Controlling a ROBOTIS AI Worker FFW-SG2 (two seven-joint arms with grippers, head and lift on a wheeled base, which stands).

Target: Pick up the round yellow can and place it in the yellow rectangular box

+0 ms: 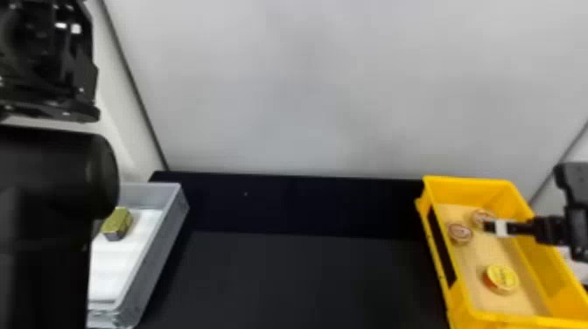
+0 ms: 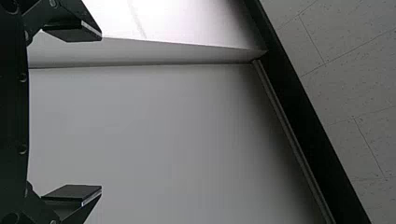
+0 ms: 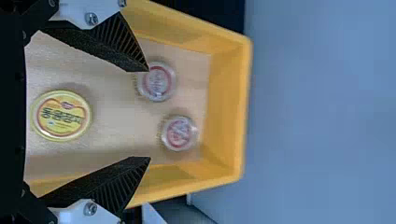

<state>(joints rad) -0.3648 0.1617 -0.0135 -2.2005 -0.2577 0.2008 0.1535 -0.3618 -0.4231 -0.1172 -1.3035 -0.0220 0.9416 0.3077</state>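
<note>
Yellow can (image 1: 503,278): already inside the yellow box (image 1: 470,191), flat on its floor, label up, toward the robot's end, touching neither gripper.
Right gripper (image 3: 149,114): reaches over the box from its right side; fingers spread wide, nothing held.
Left tin (image 1: 460,232) and right tin (image 1: 480,215): deeper in the box, close together; in the head view the fingertips overlap the right one. Whether they touch it, I cannot tell.
Left gripper (image 2: 101,112): idle, fingers apart and empty; the left arm (image 1: 57,183) is at the head view's left edge.
Grey bin (image 1: 168,245): on the left, across the black table (image 1: 297,280), with a greenish block (image 1: 117,222) in it.
Step in hand: probably backing off, since the can looks placed.
Doing it well: leave the fingers spread, rise straight up until the tips pass the rim, then swing aside.
Risk: sliding sideways too low could drag a tin, knock the can or catch the box wall.
Can, if regripped: low and round, so grip its sides evenly across the middle.
</note>
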